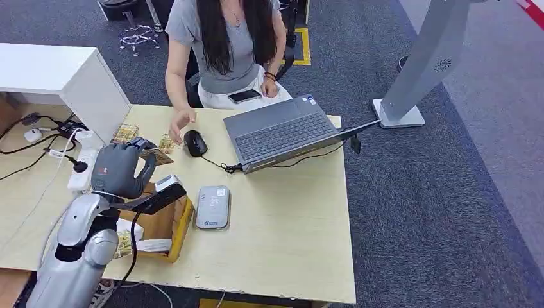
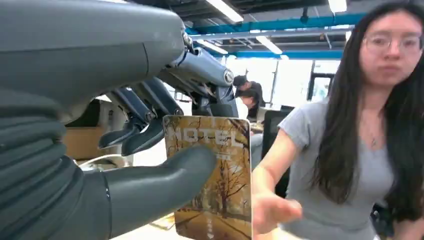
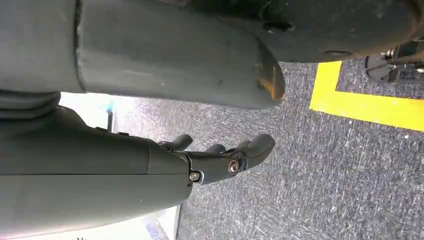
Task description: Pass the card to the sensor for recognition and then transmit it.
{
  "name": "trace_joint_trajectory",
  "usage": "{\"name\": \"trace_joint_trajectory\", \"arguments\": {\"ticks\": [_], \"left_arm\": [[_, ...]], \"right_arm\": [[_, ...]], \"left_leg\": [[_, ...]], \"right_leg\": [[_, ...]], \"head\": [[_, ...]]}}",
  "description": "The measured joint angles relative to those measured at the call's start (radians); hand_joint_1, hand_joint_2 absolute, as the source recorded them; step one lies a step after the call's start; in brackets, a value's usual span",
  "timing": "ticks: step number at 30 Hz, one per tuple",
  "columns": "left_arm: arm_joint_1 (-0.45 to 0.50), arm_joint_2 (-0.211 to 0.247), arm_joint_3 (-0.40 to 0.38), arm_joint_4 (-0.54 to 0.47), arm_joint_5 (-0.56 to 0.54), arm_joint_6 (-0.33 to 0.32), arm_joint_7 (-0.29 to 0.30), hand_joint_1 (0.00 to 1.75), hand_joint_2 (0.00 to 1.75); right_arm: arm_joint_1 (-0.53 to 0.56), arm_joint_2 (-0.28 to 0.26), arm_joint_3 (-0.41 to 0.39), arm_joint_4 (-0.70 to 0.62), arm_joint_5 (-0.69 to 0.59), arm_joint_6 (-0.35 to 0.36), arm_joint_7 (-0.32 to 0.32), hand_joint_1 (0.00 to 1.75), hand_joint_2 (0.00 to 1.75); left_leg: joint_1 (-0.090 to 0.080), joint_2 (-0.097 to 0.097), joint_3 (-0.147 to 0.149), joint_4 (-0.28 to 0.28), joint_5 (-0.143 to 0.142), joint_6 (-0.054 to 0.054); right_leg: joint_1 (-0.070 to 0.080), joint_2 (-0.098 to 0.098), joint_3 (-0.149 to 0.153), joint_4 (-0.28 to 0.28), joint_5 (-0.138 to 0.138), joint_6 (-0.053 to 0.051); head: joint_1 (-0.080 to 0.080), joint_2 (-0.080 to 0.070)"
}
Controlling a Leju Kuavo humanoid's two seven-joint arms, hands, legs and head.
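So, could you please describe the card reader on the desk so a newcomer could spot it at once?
On the pale wooden desk, look in front of the open grey laptop, toward the robot. The small grey rounded-rectangle card sensor lies flat just right of the open cardboard box. Unlike the black mouse, it is light and slab-shaped.

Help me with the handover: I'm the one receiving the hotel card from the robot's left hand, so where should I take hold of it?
Probably by the free lower half of the card. The left hand pinches its upper part, thumb across the printed face, fingers behind. The card stands upright, so come from the side away from the hand, fingers on both flat faces.
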Motion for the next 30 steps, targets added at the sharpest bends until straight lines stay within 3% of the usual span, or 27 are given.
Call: {"name": "trace_joint_trajectory", "arguments": {"ticks": [4,11,16,23,24,30], "left_arm": [[-0.193,-0.02,-0.03,0.112,-0.017,-0.044,0.096,1.75,1.75],[-0.604,-0.124,-0.082,0.527,-0.104,-0.066,0.186,1.75,1.75],[-0.713,-0.168,-0.092,0.675,-0.113,-0.064,0.186,1.75,1.75],[-0.743,-0.192,-0.099,0.745,-0.116,-0.06,0.182,1.75,1.75],[-0.743,-0.193,-0.101,0.748,-0.116,-0.06,0.182,0.28,1.75],[-0.739,-0.193,-0.106,0.755,-0.116,-0.051,0.181,0.28,1.75]], "right_arm": [[-0.005,0.0,0.0,0.0,0.037,0.019,0.003,0.0,0.0],[-0.013,0.0,0.002,-0.005,0.087,0.04,-0.001,0.0,0.0],[-0.013,0.0,0.002,-0.006,0.089,0.045,0.003,0.0,0.0],[-0.013,0.0,0.002,-0.006,0.092,0.045,0.006,0.0,0.0],[-0.013,0.0,0.002,-0.006,0.092,0.045,0.007,0.0,0.0],[-0.012,0.0,0.002,-0.006,0.094,0.045,0.006,0.0,0.0]], "left_leg": [[0.0,-0.002,-0.001,0.0,0.003,0.0],[0.0,0.0,-0.004,0.0,0.008,0.001],[-0.001,0.002,-0.004,0.0,0.008,0.001],[-0.001,0.002,-0.005,0.0,0.008,0.001],[-0.001,0.002,-0.005,0.0,0.008,0.001],[-0.001,0.002,-0.006,0.0,0.008,0.001]], "right_leg": [[0.0,-0.002,0.0,0.0,0.002,0.001],[0.0,0.0,-0.001,0.0,0.009,0.001],[0.0,0.002,-0.002,0.0,0.01,0.001],[0.0,0.002,-0.004,0.001,0.01,0.001],[0.0,0.002,-0.004,0.001,0.01,0.001],[0.0,0.002,-0.004,0.001,0.01,0.001]], "head": [[0.0,0.0],[0.0,0.0],[-0.001,0.0],[-0.001,0.0],[-0.001,0.0],[-0.001,0.0]]}}
